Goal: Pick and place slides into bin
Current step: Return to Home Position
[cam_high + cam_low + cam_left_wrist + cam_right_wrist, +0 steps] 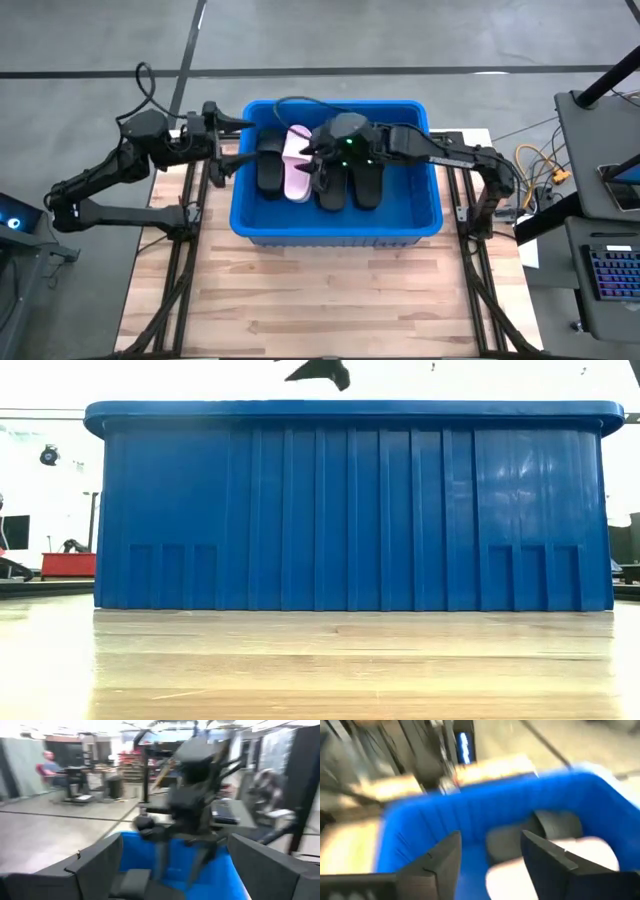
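Note:
The blue bin (pixel 338 232) stands mid-table; its front wall fills the low view (pixel 350 510). Inside lie black slides (pixel 270 168) (pixel 365 182) and a pale pink slide (pixel 298 172), side by side on the bin floor. My right gripper (pixel 313 152) hangs open over the bin's middle, above the slides; its wrist view (pixel 490 837) shows a black slide (pixel 556 824) and the pink one (pixel 587 851) below. My left gripper (pixel 240 148) is open and empty at the bin's left rim; its wrist view (pixel 175 845) looks across the bin (pixel 222 870) at the right arm.
Bare wooden tabletop (pixel 320 300) lies in front of the bin. Metal frame rails (pixel 185 250) run along both table sides. A desk with cables and a keyboard (pixel 605 270) stands to the right. A seated person (pixel 50 767) shows far off in the room.

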Available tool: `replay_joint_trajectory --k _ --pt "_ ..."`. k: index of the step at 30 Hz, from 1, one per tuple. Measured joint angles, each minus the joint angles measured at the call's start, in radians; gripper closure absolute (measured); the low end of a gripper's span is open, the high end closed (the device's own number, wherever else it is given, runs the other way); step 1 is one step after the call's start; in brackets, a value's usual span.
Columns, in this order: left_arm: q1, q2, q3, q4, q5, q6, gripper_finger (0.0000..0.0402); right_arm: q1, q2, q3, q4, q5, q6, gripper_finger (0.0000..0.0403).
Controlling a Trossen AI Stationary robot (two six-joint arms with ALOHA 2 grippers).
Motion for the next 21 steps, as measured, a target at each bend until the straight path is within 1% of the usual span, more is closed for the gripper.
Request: replay_joint_trajectory --k 4,7,9,10,12,15,21 --pt "0.000 0.006 0.001 0.030 -0.095 0.035 0.0057 0.059 -0.036 -0.053 0.140 0.007 0.007 0.0248" --pt "0.000 0.018 0.002 0.067 -0.106 0.043 0.0057 0.096 -0.078 -0.109 0.118 0.006 -0.052 0.0285" --pt "0.000 0.034 0.002 0.088 -0.123 0.062 0.0057 0.101 -0.133 -0.156 0.035 0.005 -0.069 0.0313" --pt "0.000 0.043 0.002 0.098 -0.129 0.064 0.0057 0.101 -0.163 -0.182 0.021 0.004 -0.065 0.0327" --pt "0.000 0.070 0.002 0.114 -0.135 0.063 0.0057 0.096 -0.241 -0.262 0.018 0.007 -0.050 0.0354" --pt "0.000 0.113 0.002 0.155 -0.153 0.058 0.0057 0.095 -0.380 -0.414 0.074 0.010 -0.047 0.0386" --pt "-0.001 0.202 0.005 0.284 -0.156 0.056 0.0057 0.097 -0.741 -0.754 0.277 0.011 -0.018 0.0394"
